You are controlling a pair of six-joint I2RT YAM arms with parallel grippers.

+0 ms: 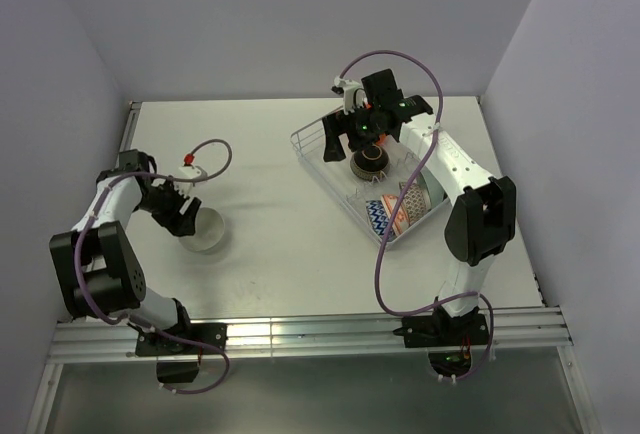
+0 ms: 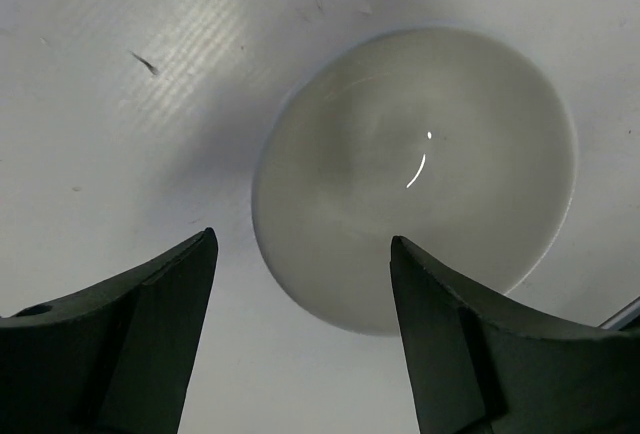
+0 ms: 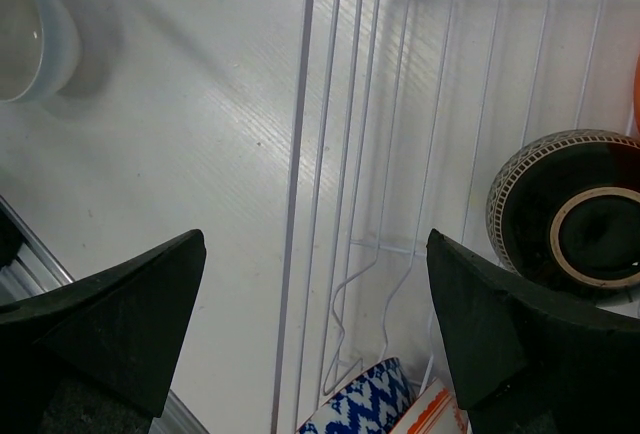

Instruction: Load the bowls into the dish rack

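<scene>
Pale walls (image 1: 300, 14) close in a white tabletop (image 1: 280, 264) on three sides, with a ridged metal rail (image 1: 300, 332) along its near edge where both arms are bolted

On the right half sits the dish rack (image 1: 318, 154), a rectangle of thin white wire. In the top view its long axis runs on a slant from far left to near right. Its far end holds the dark patterned bowl (image 3: 565, 219), tipped so that its foot ring faces up toward the cameras. At the near end the blue zigzag bowl (image 3: 365, 404) and an orange patterned bowl (image 3: 440, 416) stand on edge, side by side. The stretch of rack between the two ends is bare wire and tines.

Well apart, on the left half of the tabletop, the white bowl (image 2: 415, 174) stands upright with its mouth up. Being round, it has no long axis.

The left arm (image 1: 100, 254) bends inward over this bowl. The left jaws are apart and hold nothing; in the wrist view one tip is over bare tabletop and the other overlaps the bowl's near rim.

The right arm (image 1: 470, 214) reaches across the rack's length to its far end. The right jaws are also wide apart and hold nothing, with the rack's outer rim wires showing below the gap between them.

Purple cables (image 1: 215, 149) loop off both arms, and the right one arcs above the rack
</scene>
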